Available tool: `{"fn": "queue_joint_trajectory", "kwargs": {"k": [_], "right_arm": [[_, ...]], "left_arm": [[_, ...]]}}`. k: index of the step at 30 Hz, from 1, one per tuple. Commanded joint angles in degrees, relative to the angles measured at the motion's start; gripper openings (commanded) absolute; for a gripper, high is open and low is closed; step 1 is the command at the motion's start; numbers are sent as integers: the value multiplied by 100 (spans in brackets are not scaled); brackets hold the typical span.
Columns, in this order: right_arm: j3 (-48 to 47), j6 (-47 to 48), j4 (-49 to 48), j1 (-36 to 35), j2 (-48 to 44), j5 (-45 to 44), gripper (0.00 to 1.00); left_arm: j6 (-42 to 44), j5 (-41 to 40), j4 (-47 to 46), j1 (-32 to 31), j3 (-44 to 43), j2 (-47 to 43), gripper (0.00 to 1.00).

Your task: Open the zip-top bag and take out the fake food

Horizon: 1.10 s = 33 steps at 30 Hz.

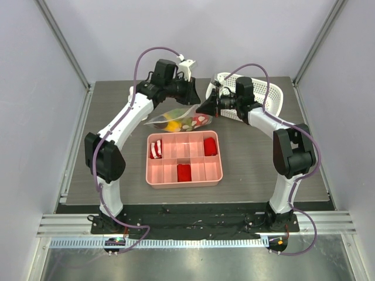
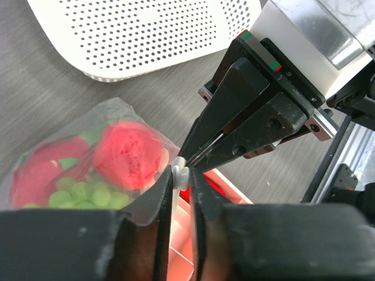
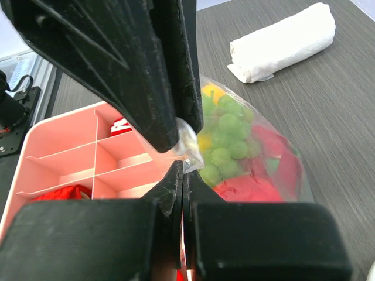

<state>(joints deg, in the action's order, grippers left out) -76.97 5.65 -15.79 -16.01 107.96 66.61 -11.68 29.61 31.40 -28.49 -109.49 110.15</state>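
Grey wood-grain tabletop, walled in by pale panels, carries a pink plastic tray (image 1: 199,182) of small square compartments. Two red blocks (image 1: 210,146) and a red-and-white striped piece (image 1: 155,149) sit in separate compartments of that tray.

Just beyond the tray's far rim is the clear, floppy zip-top bag (image 1: 161,119). It is packed with the glossy plastic fake food (image 2: 129,155): red round pieces, a cluster of green ones and a bit of yellow.

Both grippers meet at the bag's corner above the tray's far right end. The right gripper (image 3: 183,170) has its jaws pressed together on the bag's plastic edge. The left gripper (image 2: 181,175) faces it, its jaws narrow on either side of the white zip strip; whether they actually press the strip cannot be told.

A white perforated plastic basket (image 1: 270,98) stands past the tray's far right corner. A white rolled cloth (image 3: 281,44) lies farther from the tray than the bag.
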Motion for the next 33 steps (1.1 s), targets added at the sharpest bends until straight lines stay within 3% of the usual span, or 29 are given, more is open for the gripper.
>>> {"fn": "queue_joint_trajectory", "kwargs": {"k": [1, 5, 7, 9, 11, 14, 16, 19, 21, 23, 26, 28, 33], "right_arm": [[-55, -526, -467, 28, -416, 151, 1], [234, -1634, -2020, 63, -364, 247, 1], [218, -1725, -2138, 63, -320, 282, 1], [244, -1716, -2130, 54, -346, 274, 1], [252, -1673, -2069, 54, -355, 265, 1], [235, -1585, -1928, 63, -381, 265, 1], [226, -1471, -1762, 63, -407, 265, 1], [191, -1076, -1289, 54, -442, 256, 1], [130, -821, -963, 63, -451, 230, 1], [86, -591, -601, 54, -460, 230, 1], [77, -591, -565, 63, -460, 230, 1], [68, -600, -565, 63, -460, 221, 1], [7, -591, -601, 63, -443, 221, 1]], "left_arm": [[87, -7, -248, -16, -187, 33, 13], [96, 1, -213, -16, -134, 33, 10], [105, 28, -213, -25, -99, -2, 12], [113, 10, -195, -16, -64, -20, 23], [122, 36, -204, -7, -20, -37, 27], [105, 89, -187, -7, -11, 7, 26], [113, 72, -195, -7, -28, 7, 14], [149, -16, -134, 10, -55, -28, 11], [123, -42, -134, 54, -37, -63, 13], [96, -60, -143, 98, -2, -125, 29], [78, -34, -108, 159, 51, -195, 37], [96, -8, -99, 177, 95, -230, 39], [-9, 203, -178, 177, 112, -169, 33]]}}
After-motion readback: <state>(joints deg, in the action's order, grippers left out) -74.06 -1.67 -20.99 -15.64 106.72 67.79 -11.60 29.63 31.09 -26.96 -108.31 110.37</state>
